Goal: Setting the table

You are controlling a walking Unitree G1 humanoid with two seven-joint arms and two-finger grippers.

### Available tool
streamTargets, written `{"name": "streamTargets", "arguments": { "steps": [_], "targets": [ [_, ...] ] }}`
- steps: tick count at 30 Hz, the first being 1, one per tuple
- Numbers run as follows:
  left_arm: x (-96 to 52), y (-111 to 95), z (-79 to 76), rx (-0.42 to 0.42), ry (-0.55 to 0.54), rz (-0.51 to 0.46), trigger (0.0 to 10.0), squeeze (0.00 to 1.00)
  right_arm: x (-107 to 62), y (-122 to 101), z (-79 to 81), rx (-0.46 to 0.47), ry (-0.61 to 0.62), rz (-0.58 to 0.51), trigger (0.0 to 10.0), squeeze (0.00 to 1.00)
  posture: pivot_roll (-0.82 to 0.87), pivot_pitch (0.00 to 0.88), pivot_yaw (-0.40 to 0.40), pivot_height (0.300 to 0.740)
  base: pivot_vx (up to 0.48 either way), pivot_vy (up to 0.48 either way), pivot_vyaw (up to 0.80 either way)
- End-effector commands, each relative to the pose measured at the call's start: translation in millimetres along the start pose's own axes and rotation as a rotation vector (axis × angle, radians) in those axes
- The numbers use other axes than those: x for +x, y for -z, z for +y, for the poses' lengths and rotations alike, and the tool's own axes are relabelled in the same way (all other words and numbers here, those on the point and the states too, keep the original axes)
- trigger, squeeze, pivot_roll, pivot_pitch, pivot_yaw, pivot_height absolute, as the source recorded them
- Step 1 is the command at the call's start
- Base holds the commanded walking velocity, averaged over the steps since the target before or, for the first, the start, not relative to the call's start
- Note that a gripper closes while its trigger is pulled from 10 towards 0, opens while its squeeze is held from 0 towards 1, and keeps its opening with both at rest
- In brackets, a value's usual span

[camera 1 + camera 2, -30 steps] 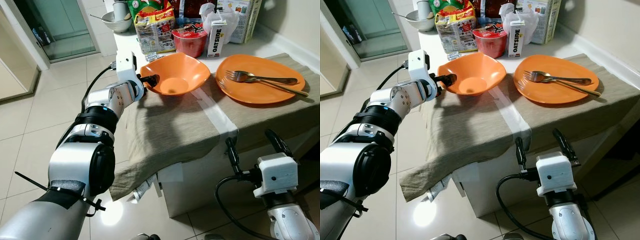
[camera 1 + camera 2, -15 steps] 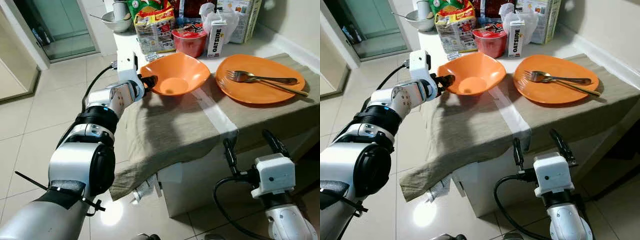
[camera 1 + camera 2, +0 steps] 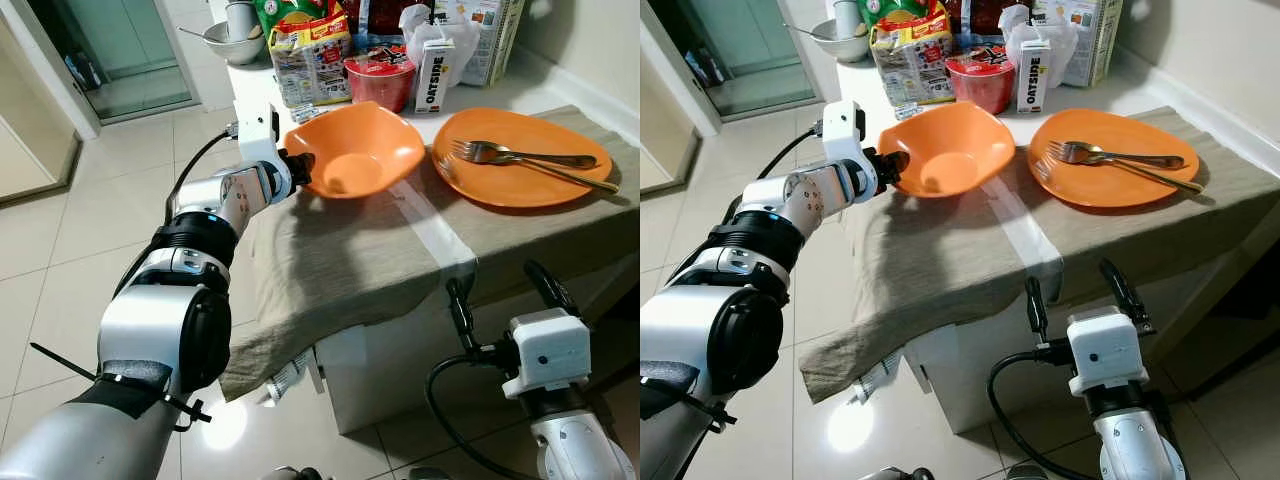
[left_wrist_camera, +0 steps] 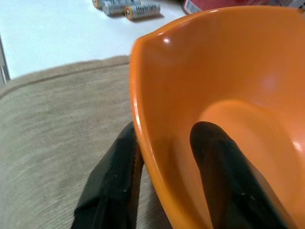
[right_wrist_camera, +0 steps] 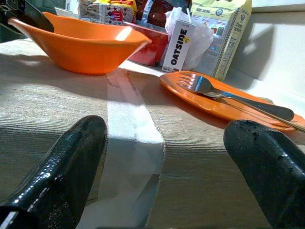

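1. Left pincer clamped on the near-left rim of the orange bowl, one finger inside, one outside under the wall.
2. Bowl tilted, held at the left end of the cloth-covered table, beside the orange plate bearing a fork and spoon.
3. Right pincer low before the table edge, fingers spread apart, gripping nothing.

Glossy pale floor tiles catch a bright glare; a white wall stands right, a glass door far left.
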State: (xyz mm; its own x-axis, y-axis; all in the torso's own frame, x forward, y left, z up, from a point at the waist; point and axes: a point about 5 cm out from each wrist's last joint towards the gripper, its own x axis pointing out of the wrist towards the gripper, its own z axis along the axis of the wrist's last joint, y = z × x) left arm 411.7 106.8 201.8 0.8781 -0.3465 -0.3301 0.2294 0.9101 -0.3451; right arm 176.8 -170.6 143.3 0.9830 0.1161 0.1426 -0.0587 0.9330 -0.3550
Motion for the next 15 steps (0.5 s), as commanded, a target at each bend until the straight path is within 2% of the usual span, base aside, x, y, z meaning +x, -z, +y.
{"name": "streamTargets", "arguments": {
  "steps": [1, 7, 10, 15],
  "targets": [
    [0.4, 4.3, 0.7, -0.009, 0.007, 0.026, 0.0, 0.0, -1.5, -5.7, 1.8, -0.005, -0.003, -0.011, 10.0, 0.0, -0.28, 0.067, 0.147, 0.74, 0.0, 0.0, 0.0],
    [-0.4, -0.2, -0.6, -0.018, 0.015, 0.007, 0.0, 0.0, -2.2, -5.7, 2.3, -0.004, -0.003, -0.009, 10.0, 0.0, -0.28, 0.068, 0.148, 0.74, 0.0, 0.0, 0.0],
    [-2.1, -9.1, -2.1, -0.023, 0.032, -0.03, 0.0, 0.0, -1.9, -4.7, 2.8, -0.002, -0.004, -0.007, 10.0, 0.0, -0.27, 0.063, 0.147, 0.74, 0.0, 0.0, 0.0],
    [-3.3, -13.6, -4.1, -0.001, 0.047, -0.05, 0.0, 0.0, -1.1, -3.8, 3.4, -0.001, -0.006, -0.006, 10.0, 0.0, -0.27, 0.06, 0.147, 0.74, 0.0, 0.0, 0.0]
  ]
}}
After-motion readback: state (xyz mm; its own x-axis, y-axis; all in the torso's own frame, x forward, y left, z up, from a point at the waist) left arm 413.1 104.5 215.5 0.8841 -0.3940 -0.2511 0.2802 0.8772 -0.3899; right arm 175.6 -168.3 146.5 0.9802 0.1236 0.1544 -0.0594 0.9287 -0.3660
